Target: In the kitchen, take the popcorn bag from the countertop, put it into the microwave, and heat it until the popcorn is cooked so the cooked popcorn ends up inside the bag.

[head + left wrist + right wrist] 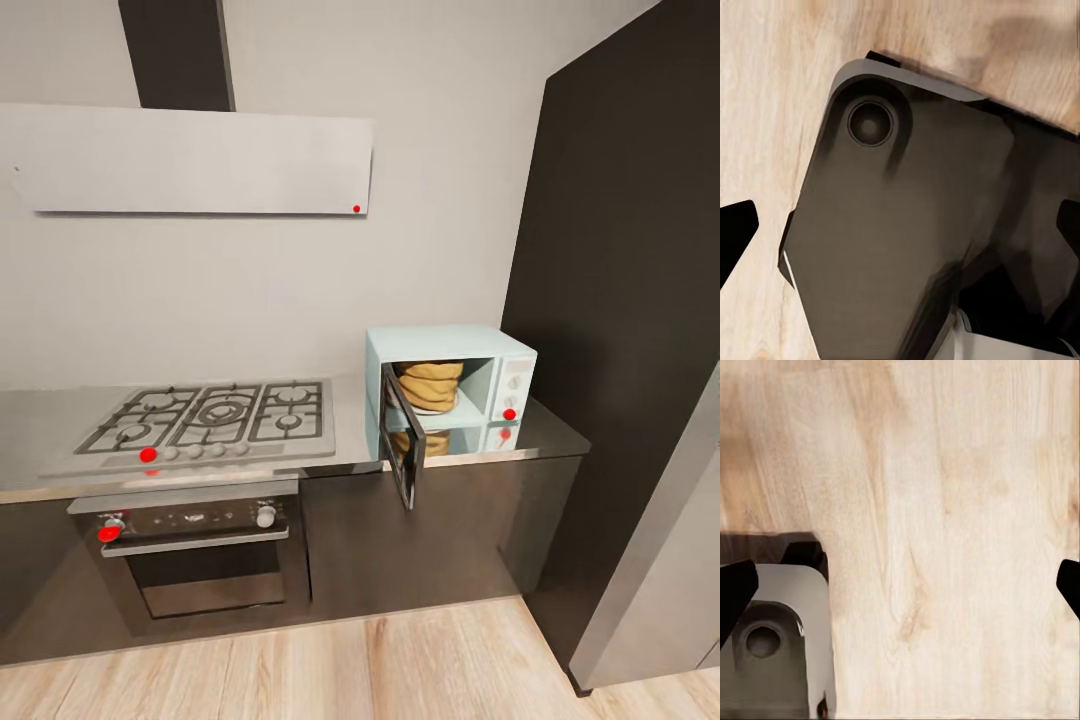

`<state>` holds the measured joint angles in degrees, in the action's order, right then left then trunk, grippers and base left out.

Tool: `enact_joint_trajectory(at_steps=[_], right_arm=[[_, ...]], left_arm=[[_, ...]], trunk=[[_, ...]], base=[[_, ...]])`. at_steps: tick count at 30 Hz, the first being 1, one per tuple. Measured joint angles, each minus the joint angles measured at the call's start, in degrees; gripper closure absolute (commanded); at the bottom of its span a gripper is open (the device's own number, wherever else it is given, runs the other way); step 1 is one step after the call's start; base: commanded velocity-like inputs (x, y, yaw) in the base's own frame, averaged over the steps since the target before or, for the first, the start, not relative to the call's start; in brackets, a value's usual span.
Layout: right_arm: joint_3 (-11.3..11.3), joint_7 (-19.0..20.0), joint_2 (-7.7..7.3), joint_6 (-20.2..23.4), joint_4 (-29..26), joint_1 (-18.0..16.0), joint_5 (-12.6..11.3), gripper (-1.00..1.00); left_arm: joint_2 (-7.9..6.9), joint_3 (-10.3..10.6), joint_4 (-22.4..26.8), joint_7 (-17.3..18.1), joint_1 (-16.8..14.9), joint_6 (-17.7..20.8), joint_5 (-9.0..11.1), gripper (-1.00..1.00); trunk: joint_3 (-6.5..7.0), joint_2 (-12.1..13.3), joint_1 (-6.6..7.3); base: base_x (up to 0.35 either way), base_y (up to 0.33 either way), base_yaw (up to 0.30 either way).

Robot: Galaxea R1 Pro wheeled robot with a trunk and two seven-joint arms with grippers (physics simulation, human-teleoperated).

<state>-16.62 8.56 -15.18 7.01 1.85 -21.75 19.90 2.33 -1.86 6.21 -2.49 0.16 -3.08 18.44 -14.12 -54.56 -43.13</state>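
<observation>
From the head view, the kitchen's pale grey wall rose behind a glossy steel-grey countertop (350,440) with dark cabinet fronts below. A gas hob (215,415) sat on its left part, an oven (195,545) with a bar handle beneath it and a flat grey hood (195,160) above. At the counter's right end, just beside a tall dark cabinet (625,300), stood the mint-blue microwave (450,385), its dark door (402,450) swung out past the counter's front edge. The tan popcorn bag (430,385) sat inside the cavity. Light wood floor (350,665) lay open before the cabinets.

In the left wrist view, the left gripper (904,232) hung over the robot's dark base (907,225) and wood floor, fingertips wide apart at the frame's edges, holding nothing.

In the right wrist view, the right gripper (904,589) likewise stood spread wide and empty over bare floor, a corner of the grey base (772,645) beside one fingertip.
</observation>
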Motion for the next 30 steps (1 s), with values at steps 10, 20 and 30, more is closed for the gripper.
enact_joint_trajectory(at_steps=[10,20,30], right_arm=[[-0.03,-0.43,1.21,-1.92,0.01,1.68,0.07,-1.0],[-0.04,-1.26,1.45,-1.85,0.01,1.69,0.06,-1.0],[-0.08,-1.32,1.71,-1.83,-0.07,1.69,0.15,-1.0]], left_arm=[[-1.25,0.18,19.7,-0.26,-0.04,0.96,-0.62,-1.0],[-1.94,0.09,48.5,-0.04,-0.12,10.16,-1.24,-1.0],[-0.24,0.45,61.15,0.03,-16.95,24.3,-0.98,-1.0]], trunk=[[0.02,0.0,0.0],[0.02,0.01,0.0],[0.03,0.01,0.0]], base=[[0.0,0.0,0.0],[0.0,0.0,0.0],[0.0,0.0,0.0]])
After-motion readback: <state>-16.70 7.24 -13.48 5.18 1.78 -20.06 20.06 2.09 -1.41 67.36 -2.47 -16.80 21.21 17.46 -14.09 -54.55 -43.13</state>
